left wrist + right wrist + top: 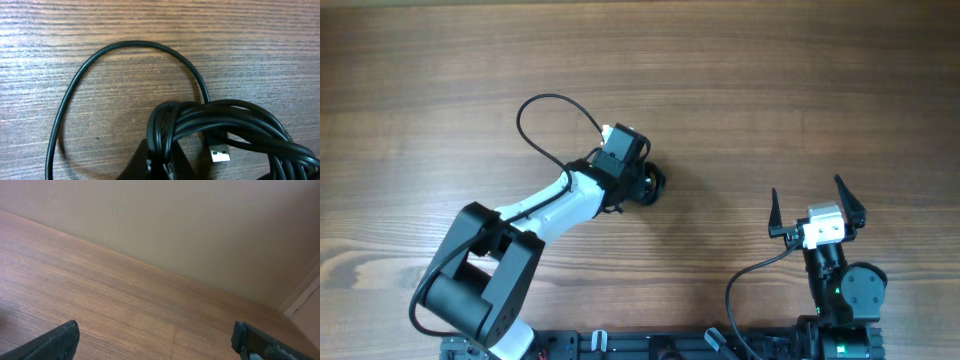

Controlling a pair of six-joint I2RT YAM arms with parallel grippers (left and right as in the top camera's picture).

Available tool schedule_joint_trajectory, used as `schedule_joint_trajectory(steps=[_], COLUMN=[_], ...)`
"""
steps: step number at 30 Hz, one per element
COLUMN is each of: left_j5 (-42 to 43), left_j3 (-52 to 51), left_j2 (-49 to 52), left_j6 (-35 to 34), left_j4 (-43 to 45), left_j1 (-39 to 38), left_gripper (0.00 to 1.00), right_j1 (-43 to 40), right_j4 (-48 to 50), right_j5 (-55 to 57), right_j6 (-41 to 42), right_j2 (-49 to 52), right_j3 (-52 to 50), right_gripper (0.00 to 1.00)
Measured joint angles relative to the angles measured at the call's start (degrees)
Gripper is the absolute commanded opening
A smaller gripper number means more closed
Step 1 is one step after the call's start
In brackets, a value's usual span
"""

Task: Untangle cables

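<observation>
The cables (225, 122) are thin black cords bunched in a coil, with a silver USB plug (220, 154) lying under the coil. One strand runs out in a wide loop (135, 44) on the wood. My left gripper (162, 162) is shut on several strands at the coil's left edge. From overhead the left gripper (648, 185) sits over the small dark bundle (656, 184) near the table's middle. My right gripper (807, 192) is open and empty at the front right, far from the cables. Its fingers (157, 340) frame bare wood.
The wooden table (800, 90) runs in all directions. A black cable loop (552, 100) arcs up and left of the left wrist. The arm bases and a black rail (650, 345) line the front edge. A beige wall (210, 235) stands beyond the table.
</observation>
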Motion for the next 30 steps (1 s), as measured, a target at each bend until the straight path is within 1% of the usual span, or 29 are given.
schedule_joint_trajectory(steps=[4, 6, 9, 13, 16, 21, 26, 28, 29, 30], left_j5=[1.05, 1.22, 1.27, 1.66, 2.08, 2.62, 2.93, 2.95, 2.95, 2.93], left_j3=[0.04, -0.22, -0.46, -0.46, -0.46, -0.46, -0.46, -0.46, -0.46, -0.46], left_j2=[-1.6, -2.67, -4.9, -5.35, -5.35, -5.35, -5.35, -5.35, -5.35, -5.35], left_j6=[-0.07, -1.68, -7.8, -16.5, -19.1, -20.24, -23.8, -24.17, -24.3, -24.35], left_j4=[-5.38, -7.52, -10.54, -14.58, -15.19, -15.19, -14.8, -14.56, -14.47, -14.34], left_j1=[0.0, -0.02, -0.02, -0.26, -1.27, -2.93, -5.38, -5.49, -5.49, -5.49], left_gripper=[0.04, 0.04, 0.04, 0.04, 0.04, 0.04, 0.04, 0.04, 0.04, 0.04], right_j1=[0.0, 0.0, 0.0, -0.02, -0.02, 0.0, 0.0, -0.02, -0.02, -0.02], right_j4=[0.02, 0.0, 0.0, 0.0, 0.02, 0.0, 0.02, 0.66, 0.96, 1.29], right_j5=[0.0, 0.0, 0.0, 0.0, 0.0, 0.0, -0.28, -3.91, -6.16, -10.14], right_j6=[0.0, 0.0, 0.0, 0.0, 0.0, -0.46, -0.85, 2.43, 5.33, 10.69], right_j2=[0.0, 0.0, 0.0, 0.0, 0.0, 0.0, 0.0, 0.0, 0.0, 0.0], right_j3=[0.0, 0.0, 0.0, 0.0, 0.0, 0.0, 0.0, 0.0, 0.0, 0.0], right_gripper=[1.0, 1.0, 1.0, 1.0, 1.0, 1.0, 1.0, 1.0, 1.0, 1.0])
